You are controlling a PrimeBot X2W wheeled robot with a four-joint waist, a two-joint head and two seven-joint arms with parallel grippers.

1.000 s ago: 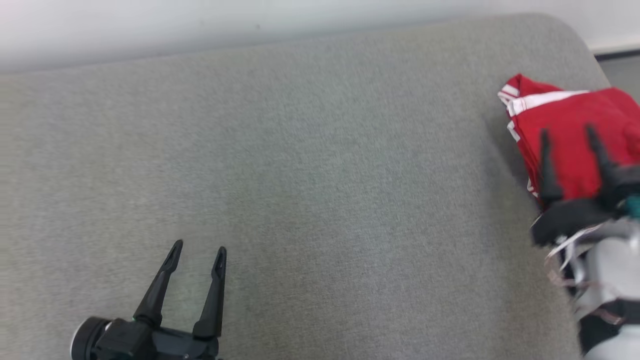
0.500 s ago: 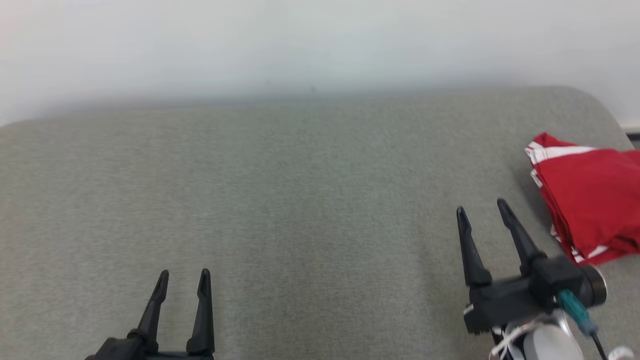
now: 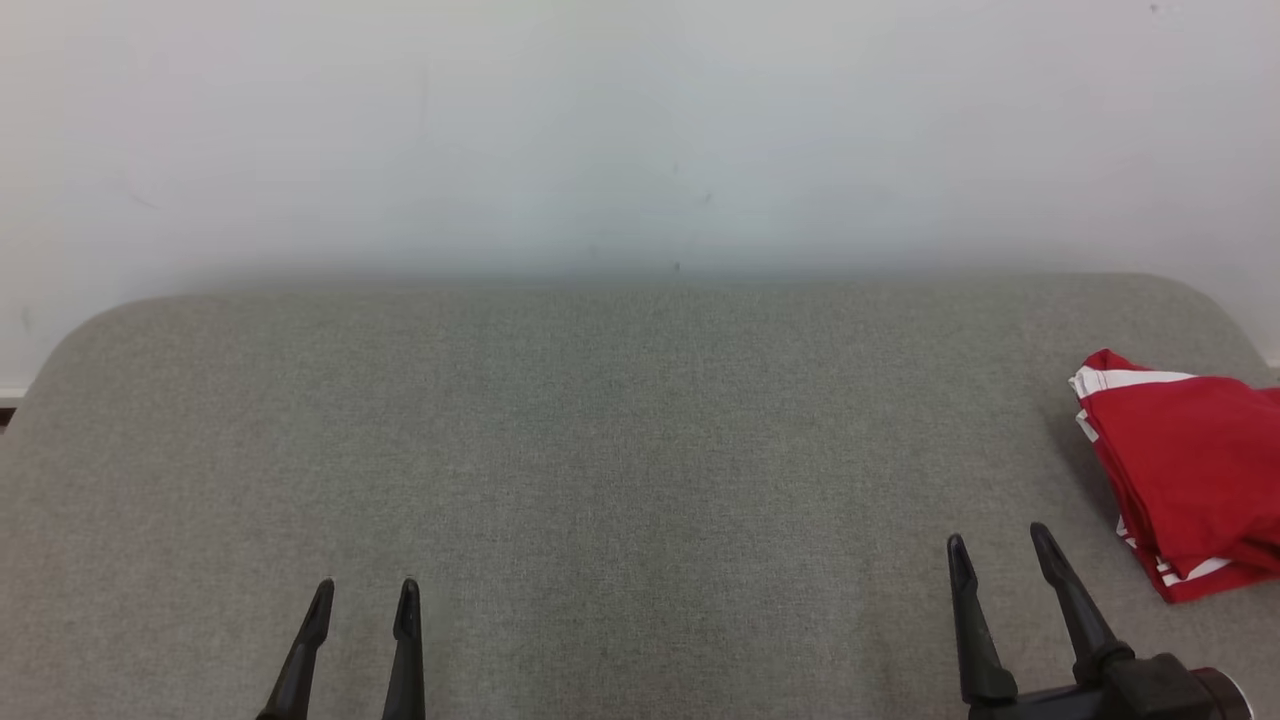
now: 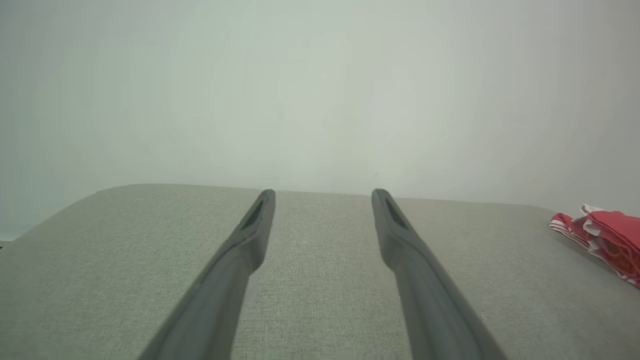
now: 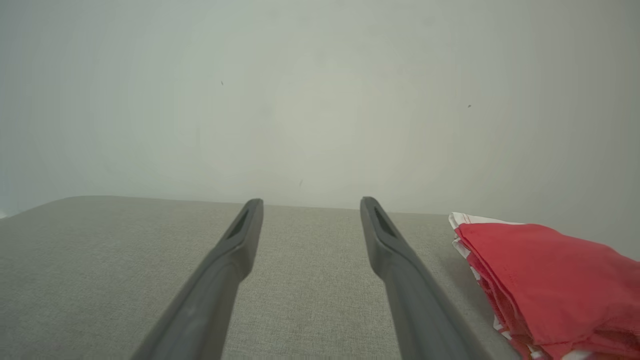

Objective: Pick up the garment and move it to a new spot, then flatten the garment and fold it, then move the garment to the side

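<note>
Garment (image 3: 1190,470): red with white stripes, folded into a thick bundle. It lies at the right end of the grey padded bench (image 3: 620,450), close to that end's rounded far corner. Part of it runs off the head view's right edge.

Right gripper (image 3: 999,540): over the bench's near right part, fingers spread apart, nothing between them. The garment sits just beside it, toward the bench's right end and a little farther back. A strip of grey fabric shows between the outer finger and the cloth, so no contact. From the right wrist, the bundle's folded edges show in layers, just off the right-hand finger.

Left gripper (image 3: 365,592): over the bench's near left part, fingers likewise spread and empty. It is well apart from the garment, with most of the bench's width between them.

White wall (image 3: 640,130) stands behind the bench's far edge.
</note>
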